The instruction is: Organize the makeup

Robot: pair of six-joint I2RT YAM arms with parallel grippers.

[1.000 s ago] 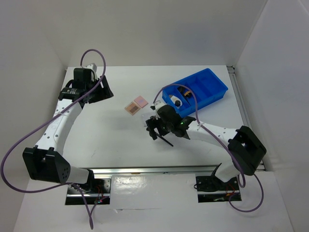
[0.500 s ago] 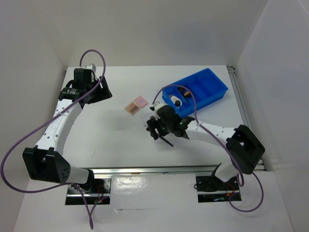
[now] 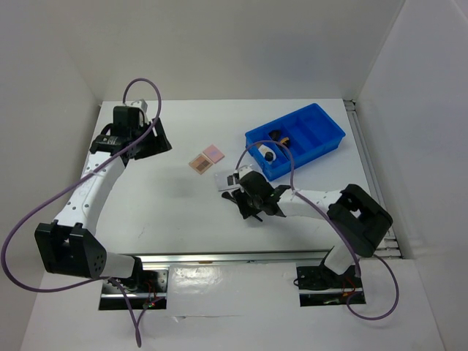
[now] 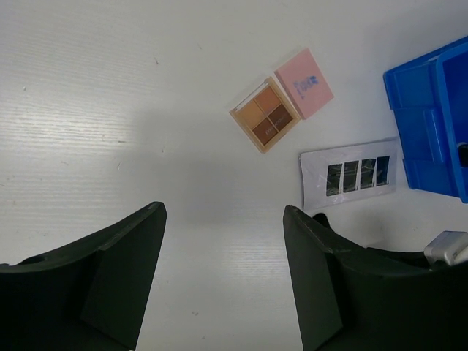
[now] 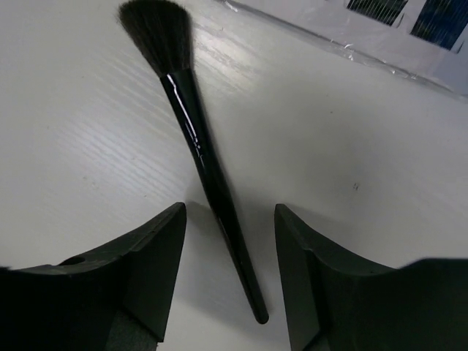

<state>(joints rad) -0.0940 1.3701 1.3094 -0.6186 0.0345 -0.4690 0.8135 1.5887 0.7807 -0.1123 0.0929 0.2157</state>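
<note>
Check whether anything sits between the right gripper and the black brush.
Nothing visible does. The black brush lies on the table, its handle running between the right gripper's spread fingers; the strip palette lies apart, beyond the bristles.

brush [image 5: 212, 175] with a glossy black handle and fluffy bristles, table [image 5: 88, 146] matt white, faintly grained, strip palette [image 4: 349, 175] under crinkly clear film, bin [image 4: 411, 89] shiny blue plastic
</note>
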